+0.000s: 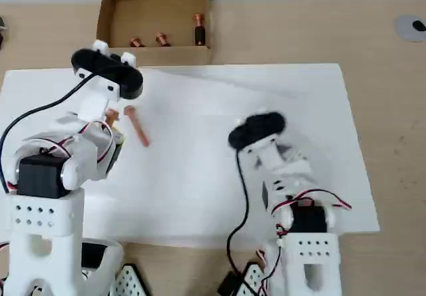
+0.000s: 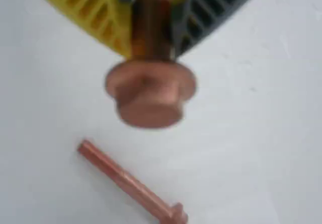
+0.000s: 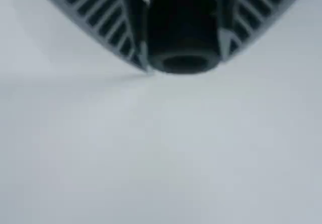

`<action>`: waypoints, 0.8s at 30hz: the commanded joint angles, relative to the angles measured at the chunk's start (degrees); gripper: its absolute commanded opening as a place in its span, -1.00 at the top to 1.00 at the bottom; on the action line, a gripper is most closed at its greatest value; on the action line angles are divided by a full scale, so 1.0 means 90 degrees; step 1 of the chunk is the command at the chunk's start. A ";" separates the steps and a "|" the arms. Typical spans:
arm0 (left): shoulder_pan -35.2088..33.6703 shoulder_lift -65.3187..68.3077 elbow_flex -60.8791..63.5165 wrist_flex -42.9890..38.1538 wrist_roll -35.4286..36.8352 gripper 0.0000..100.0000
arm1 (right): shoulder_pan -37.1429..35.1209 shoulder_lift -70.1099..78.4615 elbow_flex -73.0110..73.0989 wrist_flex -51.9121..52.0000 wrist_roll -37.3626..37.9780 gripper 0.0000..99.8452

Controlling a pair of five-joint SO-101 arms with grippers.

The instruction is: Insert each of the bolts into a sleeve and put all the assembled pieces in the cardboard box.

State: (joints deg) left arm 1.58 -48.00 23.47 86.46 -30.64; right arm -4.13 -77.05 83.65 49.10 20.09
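The left tool [image 2: 151,38] is clenching a bolt [image 2: 150,95] by its shank above the white sheet [image 2: 251,133]; the right tool [image 3: 183,58] is gripping a black sleeve [image 3: 182,27]. Their axes probably need aligning before pushing.

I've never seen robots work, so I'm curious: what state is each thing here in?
Left gripper: shut on the held bolt.
Right gripper: shut on the sleeve, open end empty.
Loose bolt: lying flat on the white sheet, unsleeved.
Cardboard box: open, three pieces inside.
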 commanded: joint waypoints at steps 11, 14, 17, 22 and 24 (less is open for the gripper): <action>0.0606 -0.0171 -0.0127 0.0508 0.0664 0.97 | -0.0093 0.0005 -0.0415 0.0440 0.0020 0.98; 0.1143 -0.0278 0.0068 0.0537 0.0860 0.97 | -0.0073 0.0571 -0.1265 0.0547 0.0020 0.98; 0.1651 -0.0669 0.0274 0.0537 0.1035 0.97 | 0.0015 0.1900 -0.2164 0.0537 0.0068 0.98; 0.1915 -0.1411 0.0625 0.0567 0.1172 0.97 | 0.0308 0.5074 -0.4166 0.0811 0.0010 0.98; 0.1915 -0.1617 0.0674 0.0801 0.1162 0.97 | 0.0376 0.6149 -0.5035 0.1211 -0.0205 0.98</action>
State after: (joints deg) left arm 18.02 -59.52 29.54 91.82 -20.79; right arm -2.29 -36.79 51.74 56.84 19.91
